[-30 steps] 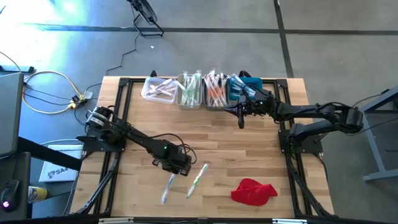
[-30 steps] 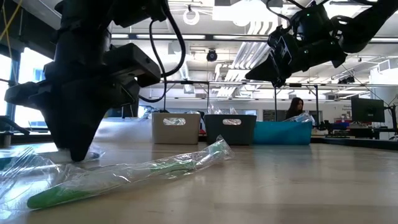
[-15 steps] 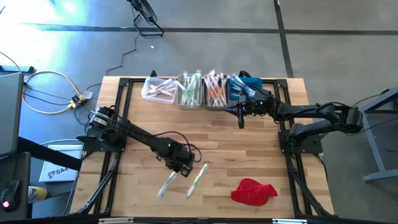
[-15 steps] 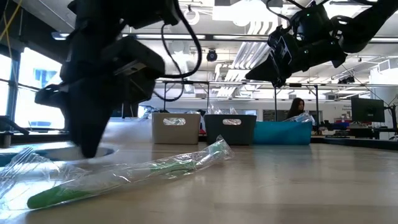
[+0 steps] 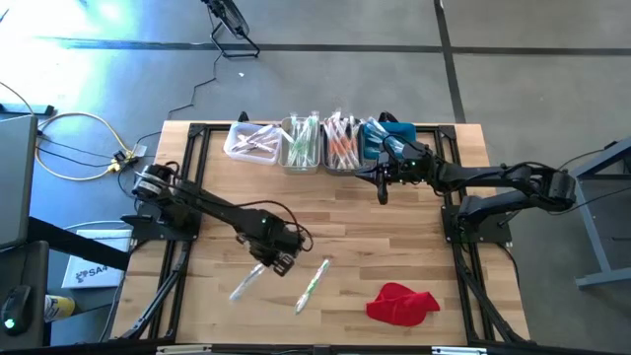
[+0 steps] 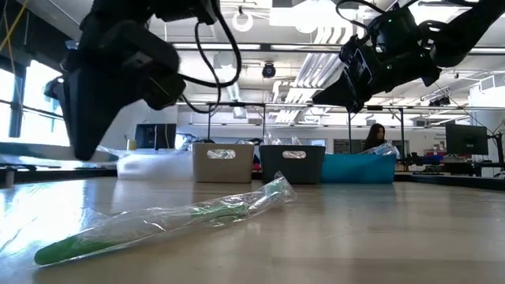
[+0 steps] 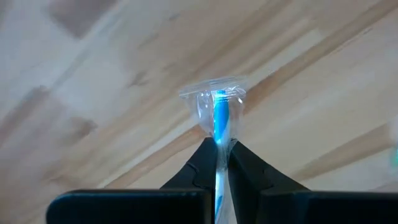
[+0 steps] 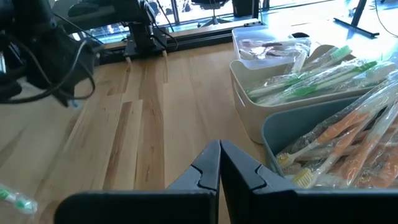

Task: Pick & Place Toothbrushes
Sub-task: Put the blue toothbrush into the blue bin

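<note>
My left gripper [image 5: 275, 254] hangs over the middle of the table, shut on a blue toothbrush [image 5: 244, 284] in a clear wrapper [image 7: 217, 102]. A green wrapped toothbrush [image 5: 313, 284] lies flat on the wood just right of it, and shows in the low view [image 6: 158, 225]. My right gripper [image 5: 382, 189] waits shut, with nothing in it, above the table in front of the bins [image 8: 219, 163]. The bins [image 5: 315, 143] along the far edge hold many wrapped toothbrushes [image 8: 323, 78]. My left gripper pinches the blue toothbrush between its two fingers [image 7: 205, 163], near one end. A short wrapped tip [image 7: 219, 115] sticks out past the fingertips. The fingers come from above, pointing steeply down. The toothbrush is clear of the table, its long part [image 5: 240, 288] slanting out toward the near left.
A red cloth [image 5: 402, 303] lies at the near right of the table. Several bins stand side by side at the far edge: clear [image 5: 251, 141], white [image 5: 303, 145], grey [image 5: 342, 148] and blue [image 5: 386, 136]. Bare wood lies between the bins and the green toothbrush.
My left gripper has risen and drifted a little toward the far left, rolling as it went. The blue toothbrush has come up off the table with it and turned from pointing almost straight at the near edge to slanting toward the near left. The green toothbrush has stayed put.
</note>
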You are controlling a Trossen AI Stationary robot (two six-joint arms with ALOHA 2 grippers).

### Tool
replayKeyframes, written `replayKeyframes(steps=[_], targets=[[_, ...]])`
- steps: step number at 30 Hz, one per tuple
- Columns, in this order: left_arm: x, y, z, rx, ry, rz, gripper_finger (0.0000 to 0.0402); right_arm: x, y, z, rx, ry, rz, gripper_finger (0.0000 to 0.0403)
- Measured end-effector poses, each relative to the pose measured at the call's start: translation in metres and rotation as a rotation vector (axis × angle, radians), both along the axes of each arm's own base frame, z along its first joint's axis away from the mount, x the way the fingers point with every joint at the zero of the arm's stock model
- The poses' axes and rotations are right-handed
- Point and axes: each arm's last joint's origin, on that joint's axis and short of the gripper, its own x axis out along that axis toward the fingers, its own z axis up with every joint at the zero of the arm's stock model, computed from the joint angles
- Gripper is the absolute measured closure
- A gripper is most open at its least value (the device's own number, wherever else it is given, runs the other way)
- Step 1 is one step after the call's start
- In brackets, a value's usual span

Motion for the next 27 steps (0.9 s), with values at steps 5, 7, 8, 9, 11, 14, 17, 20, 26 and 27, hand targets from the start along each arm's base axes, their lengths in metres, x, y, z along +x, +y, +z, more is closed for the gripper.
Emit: replayKeyframes(steps=[5,7,8,9,11,14,17,20,26,27], targets=[[-0.010,0.004,0.012,0.051,-0.001,-0.064,0.0386,0.000,0.000,0.000,0.001,0.001,0.001,0.0399],[-0.012,0.006,0.016,0.072,-0.019,-0.092,0.0387,0.000,0.000,0.000,0.001,0.001,0.001,0.0400],[-0.013,0.006,0.017,0.090,-0.029,-0.106,0.0387,0.000,0.000,0.000,0.001,0.001,0.002,0.0400],[-0.014,0.008,0.019,0.100,-0.034,-0.120,0.0387,0.000,0.000,0.000,0.001,0.001,0.001,0.0399],[-0.014,0.012,0.021,0.124,-0.045,-0.138,0.0387,0.000,0.000,0.000,0.000,-0.001,0.001,0.0399],[-0.013,0.025,0.023,0.155,-0.047,-0.156,0.0387,0.000,0.000,0.002,-0.009,-0.021,0.001,0.0400],[-0.009,0.041,0.024,0.163,-0.063,-0.183,0.0387,0.000,0.000,0.002,-0.035,-0.015,0.010,0.0399],[-0.004,0.061,0.024,0.170,-0.091,-0.215,0.0387,0.000,0.000,0.002,-0.048,-0.015,0.013,0.0400],[0.007,0.106,0.025,0.201,-0.197,-0.258,0.0387,-0.001,0.002,-0.002,-0.010,0.018,0.072,0.0400],[0.009,0.113,0.026,0.205,-0.226,-0.269,0.0387,-0.001,0.003,-0.003,0.003,0.026,0.092,0.0400]])
